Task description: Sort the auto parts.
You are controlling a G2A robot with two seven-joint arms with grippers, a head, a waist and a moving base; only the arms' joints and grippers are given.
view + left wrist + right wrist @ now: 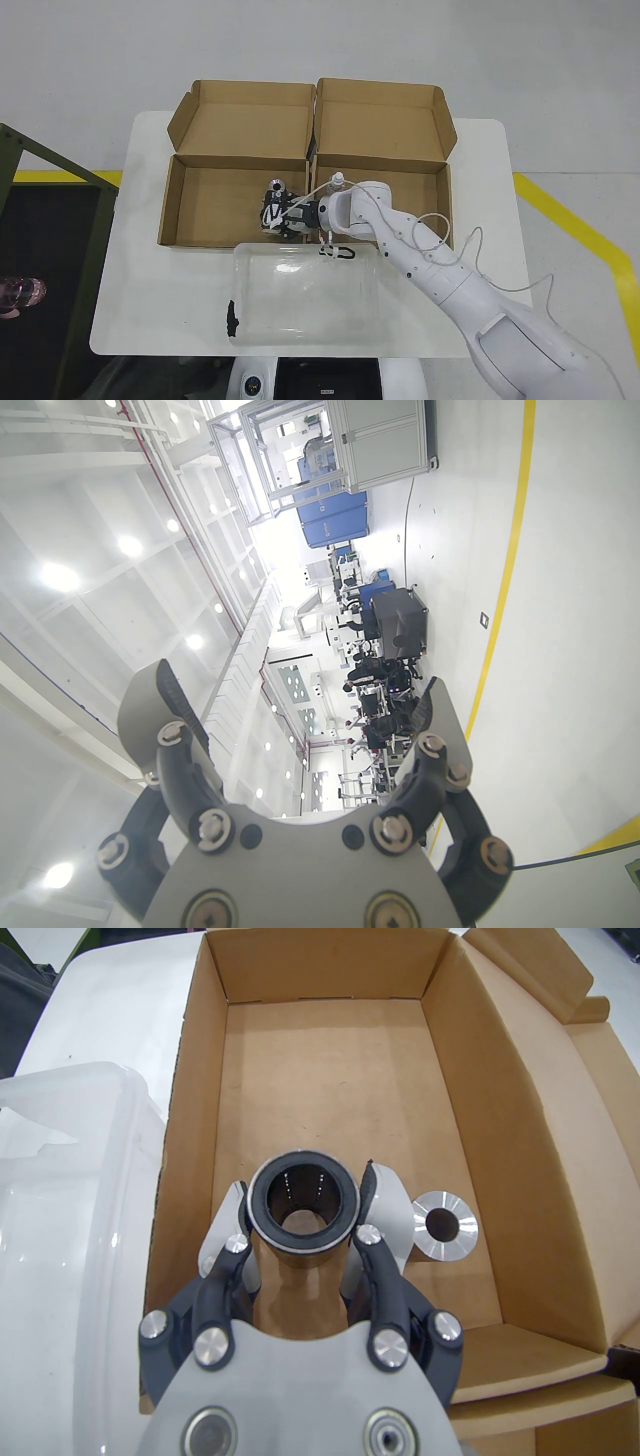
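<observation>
R claw (305, 1180) clamps bearing (305, 1242) in box (325, 1078), w/ ring (467, 1226) just beside.

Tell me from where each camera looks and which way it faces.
Top view: above the arms, facing down at the table; the right arm shows.
Left wrist view: on that wrist, facing the hall; open left gripper shows.
Right wrist view: on that wrist, facing into a cardboard box; right gripper holding a bearing.
Top and right wrist views share the box.
</observation>
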